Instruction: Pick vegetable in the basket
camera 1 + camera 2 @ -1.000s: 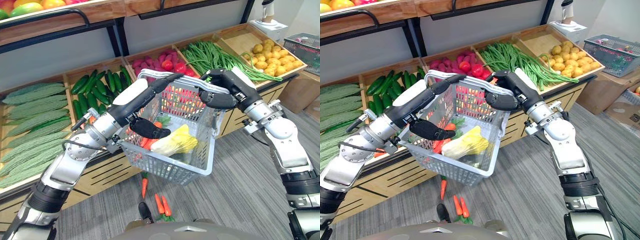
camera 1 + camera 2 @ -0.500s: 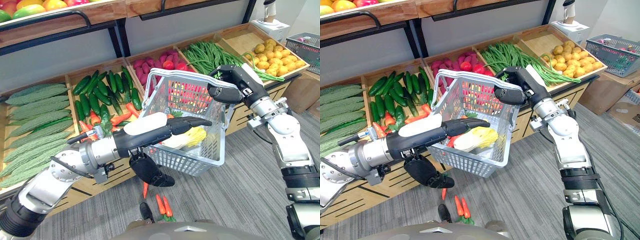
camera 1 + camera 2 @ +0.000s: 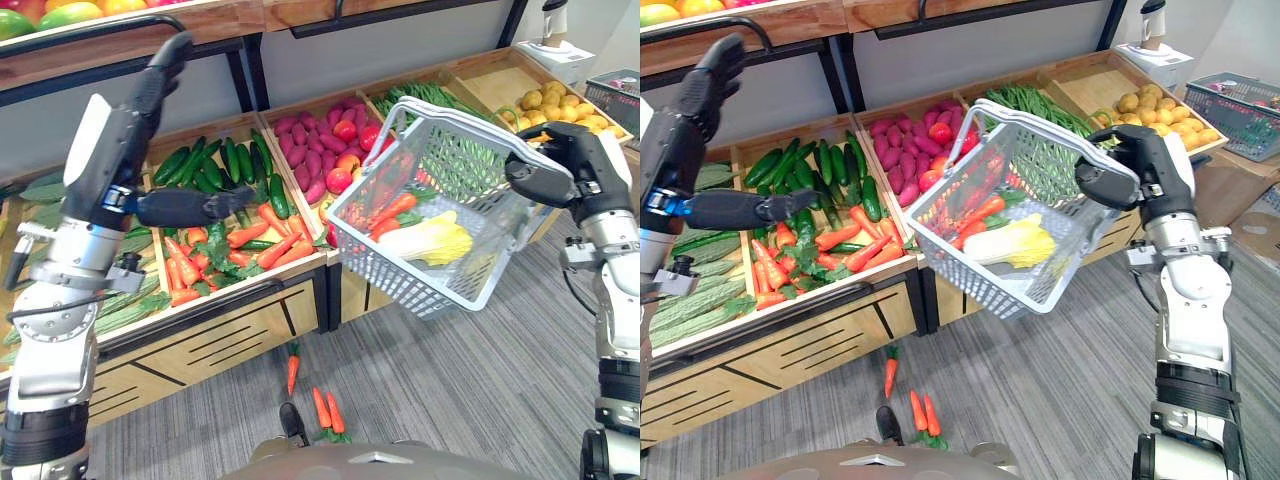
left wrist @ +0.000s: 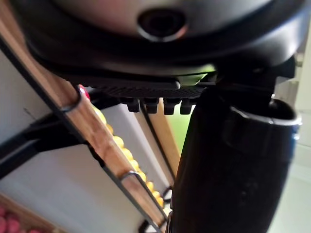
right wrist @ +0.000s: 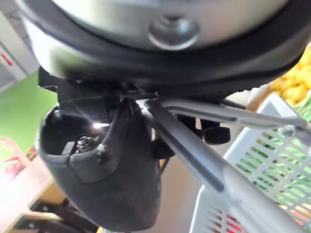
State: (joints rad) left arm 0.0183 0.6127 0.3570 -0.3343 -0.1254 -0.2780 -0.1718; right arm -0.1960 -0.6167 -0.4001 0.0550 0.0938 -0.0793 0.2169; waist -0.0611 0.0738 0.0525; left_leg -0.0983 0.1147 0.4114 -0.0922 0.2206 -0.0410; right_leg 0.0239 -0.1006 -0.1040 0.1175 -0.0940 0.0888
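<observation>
Right hand (image 3: 566, 172): fingers clenched round the grey bar handle (image 5: 190, 151) of the grey plastic mesh basket (image 3: 455, 290), carrying it in the air
Left hand (image 3: 128, 130): released, fingers straight and pointing up, nothing in it; fingertips by the black rail (image 3: 215, 18) of the upper wooden shelf, thumb stuck out sideways over the cucumber bin
Basket pose: tilted somewhat, open side facing up toward the robot's head, off the floor, in front of the right half of the wooden produce stand (image 3: 230, 320)
Basket contents: pale yellow-white leafy cabbage (image 3: 425, 240) lying against the lower wall; orange carrot (image 3: 395, 208) just above it, touching or nearly so
Stand far left bin: long bumpy green gourds (image 3: 690, 300)
Next bin: dark green cucumbers (image 3: 225, 165) at the back edge, orange carrots with green tops (image 3: 255, 235) at the front edge
Middle bin: purple-red roots (image 3: 310, 160) with a few red round tomatoes (image 3: 345, 130), just left of the basket rim
Right bins: green beans (image 3: 425, 92) behind the basket; yellow potatoes (image 3: 560, 100) at the stand's far right corner
Floor: grey planks (image 3: 480, 400); loose carrots (image 3: 325, 408) lying below the stand's front edge
</observation>
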